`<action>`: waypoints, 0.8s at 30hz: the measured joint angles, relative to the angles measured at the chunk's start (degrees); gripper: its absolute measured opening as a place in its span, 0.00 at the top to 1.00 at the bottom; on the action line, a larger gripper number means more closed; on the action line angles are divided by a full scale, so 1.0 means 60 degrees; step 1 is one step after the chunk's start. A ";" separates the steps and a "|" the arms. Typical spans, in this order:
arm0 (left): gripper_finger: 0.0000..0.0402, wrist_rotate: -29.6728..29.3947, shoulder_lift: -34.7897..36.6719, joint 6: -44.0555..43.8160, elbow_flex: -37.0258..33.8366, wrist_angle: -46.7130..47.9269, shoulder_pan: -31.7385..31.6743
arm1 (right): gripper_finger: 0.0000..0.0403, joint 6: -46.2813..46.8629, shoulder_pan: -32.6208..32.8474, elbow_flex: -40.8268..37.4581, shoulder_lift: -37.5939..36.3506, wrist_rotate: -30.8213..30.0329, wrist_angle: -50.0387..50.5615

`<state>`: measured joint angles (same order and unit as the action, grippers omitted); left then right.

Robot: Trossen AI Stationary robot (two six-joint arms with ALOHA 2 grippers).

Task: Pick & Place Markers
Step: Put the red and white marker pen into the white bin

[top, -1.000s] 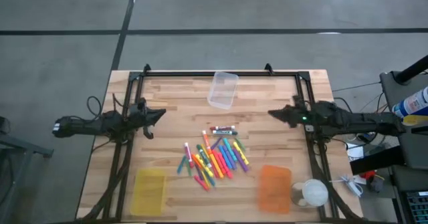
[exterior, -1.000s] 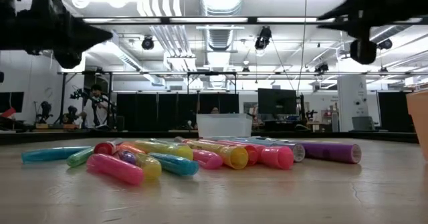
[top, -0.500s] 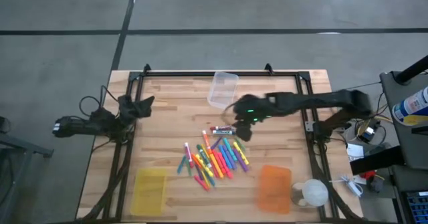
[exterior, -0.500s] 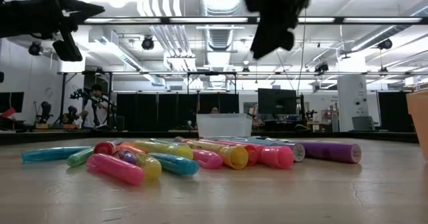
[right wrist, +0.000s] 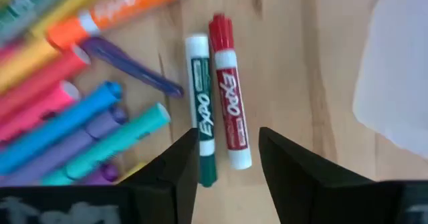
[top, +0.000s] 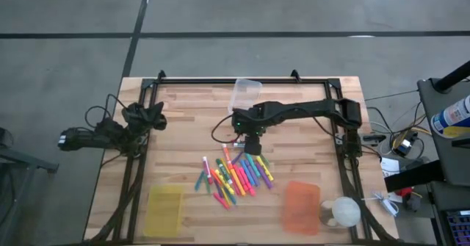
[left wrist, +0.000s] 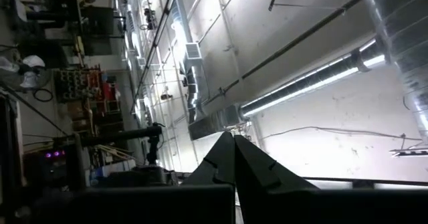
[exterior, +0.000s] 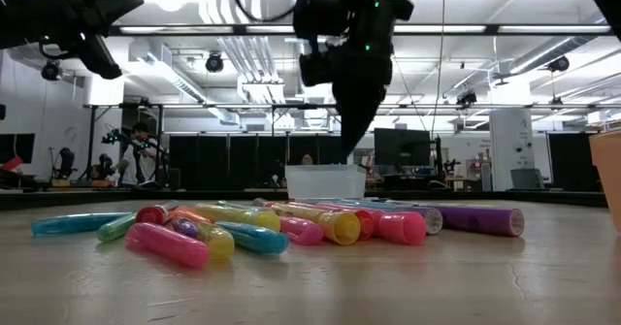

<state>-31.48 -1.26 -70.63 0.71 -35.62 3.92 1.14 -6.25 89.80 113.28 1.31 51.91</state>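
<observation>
Red marker (right wrist: 229, 110) and green marker (right wrist: 200, 110) lie touching at the pile's far edge, beneath the right gripper (right wrist: 227, 158), fingers apart. Closing here could catch both. Left gripper (top: 156, 116) waits left, pinched together.

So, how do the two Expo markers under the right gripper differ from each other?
The red Expo marker has a red cap and a red label; the green Expo marker has a green cap and a green label. The red one lies on the side nearer the clear bin, the green one nearer the coloured pile. Both have white barrels and lie parallel, side by side, between the open right gripper fingers.
</observation>
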 joint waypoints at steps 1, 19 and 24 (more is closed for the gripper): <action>1.00 0.0020 0.0003 -0.0003 0.0000 0.0000 0.0000 | 0.61 -0.0160 -0.0059 0.0000 0.0114 0.0101 -0.0004; 1.00 0.0097 0.0000 0.0022 0.0091 0.0008 0.0000 | 0.59 -0.0946 -0.0331 -0.0153 0.1556 0.0365 -0.0068; 1.00 0.0093 0.0000 0.0090 0.0087 0.0018 0.0004 | 0.63 -0.0971 -0.0381 -0.0189 0.1581 0.0359 -0.0175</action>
<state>-30.92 -1.26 -70.09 1.23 -35.51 3.95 -4.69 -8.54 88.66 122.76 3.46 50.85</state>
